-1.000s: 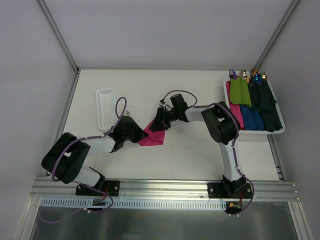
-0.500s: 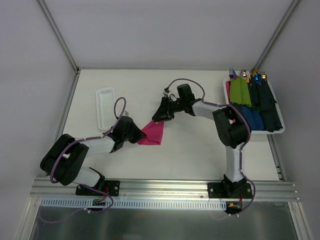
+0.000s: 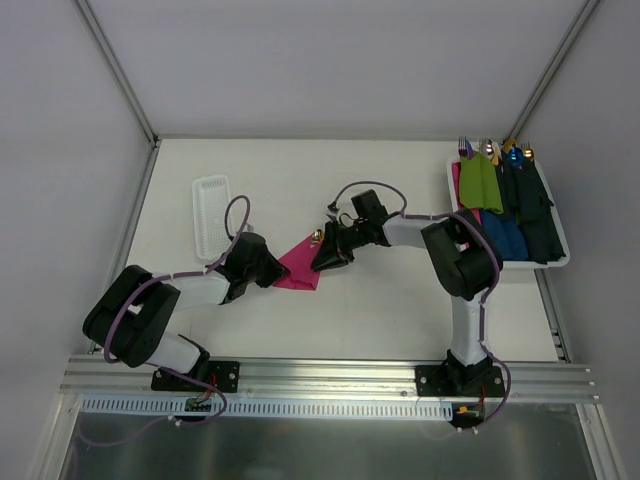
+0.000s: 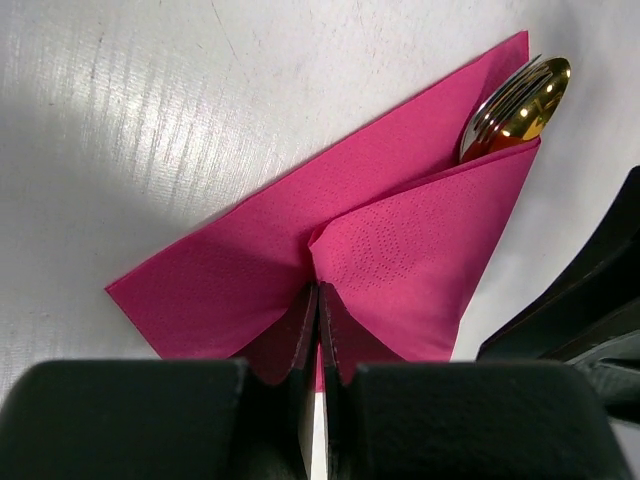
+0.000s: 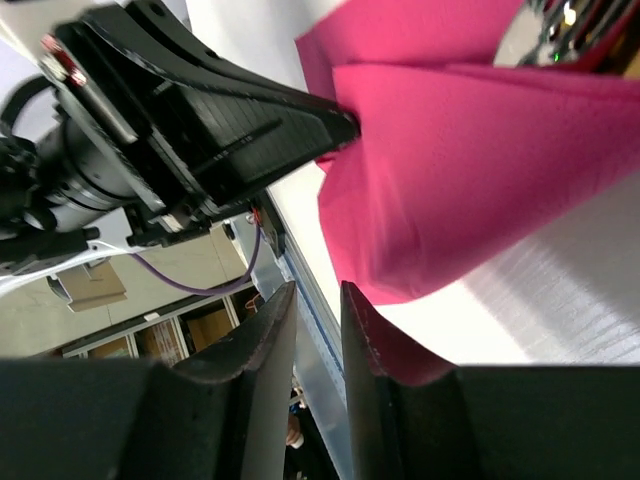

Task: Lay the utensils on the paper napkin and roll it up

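**Wrapping the pink napkin tight around the gold cutlery**

White bench (image 3: 380,300), walled in white on three sides, carries the work. Mid-bench, between the two arms, the paper napkin (image 4: 240,270) lies folded into a pointed wedge. One flap is lapped over the gold utensils (image 4: 515,105). Only a shiny rounded end of them shows, poking out at the wedge's far tip.

The left tool (image 4: 320,300) is clamped on the napkin at its near-left end, where the flap's crease meets the layer beneath. The right tool (image 5: 318,290) sits just beside the napkin's right edge. Its fingers stand a narrow gap apart with nothing between them.

The step in hand looks like the start of the roll: one fold is made, and the loose right side is not yet wrapped.

- **Anchor:** the left pinch should fix that end while the right tool catches the free edge low, close to the bench.
- **Direction:** the turn should run across the cutlery's length, snug against the handles, so the bundle does not go slack.
- **Risks:** the paper is thin, so a hard pull against the anchor could tear it at the crease. The exposed metal end may slide out of the open tip if the wedge tilts.
- **Clearance:** the two tools are close, so the right one needs a short, low sweep.
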{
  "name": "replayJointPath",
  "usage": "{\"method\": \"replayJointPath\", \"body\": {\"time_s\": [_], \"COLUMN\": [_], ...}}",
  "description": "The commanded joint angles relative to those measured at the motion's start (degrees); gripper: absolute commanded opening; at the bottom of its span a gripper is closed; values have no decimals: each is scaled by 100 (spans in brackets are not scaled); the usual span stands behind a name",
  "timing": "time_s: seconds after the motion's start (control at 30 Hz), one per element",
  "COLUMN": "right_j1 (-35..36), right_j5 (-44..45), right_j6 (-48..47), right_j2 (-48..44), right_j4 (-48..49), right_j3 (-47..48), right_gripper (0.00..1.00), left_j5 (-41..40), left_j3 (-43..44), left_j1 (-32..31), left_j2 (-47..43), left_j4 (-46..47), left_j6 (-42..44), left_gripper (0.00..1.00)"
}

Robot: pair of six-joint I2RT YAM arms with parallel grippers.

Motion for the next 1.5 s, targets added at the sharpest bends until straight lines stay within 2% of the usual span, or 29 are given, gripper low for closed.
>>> {"method": "replayJointPath", "body": {"time_s": [0.0, 0.5, 0.7, 0.77, 0.9, 1.0, 1.07, 1.1, 1.33, 1.47], "right_j1": [42, 253, 253, 253, 253, 244, 235, 235, 244, 244], "right_j5": [54, 555, 634, 634, 634, 608, 590, 590, 590, 678], "right_j6": [-291, -248, -230, -247, -256, -265, -265, -265, -283, -406], "right_j2": [-256, 500, 676, 702, 702, 685, 685, 676, 702, 711], "right_j4": [-70, -79, -105, -123, -132, -132, -132, -132, -193, -403], "right_j3": [-56, 375, 393, 401, 401, 410, 410, 419, 506, 586], "right_gripper": [27, 18, 17, 17, 17, 17, 17, 17, 17, 16], "left_j5": [-203, -142, -106, -159, -422, -449, -414, -362, 210, 376], "left_j3": [-31, -67, -163, -242, -400, -550, -637, -646, -726, -699], "left_j1": [91, 100, 100, 100, 100, 100, 100, 100, 108, 100], "left_j2": [91, 109, -181, -549, -1402, -1982, -2045, -2054, -1510, -1307], "left_j4": [-83, 57, 58, -100, -627, -856, -909, -909, -163, 381], "left_j6": [-60, -77, -60, -25, 72, 125, 169, 186, 301, 327], "left_gripper": [0, 0, 20, 26, 29, 26, 23, 17, 4, 5]}}
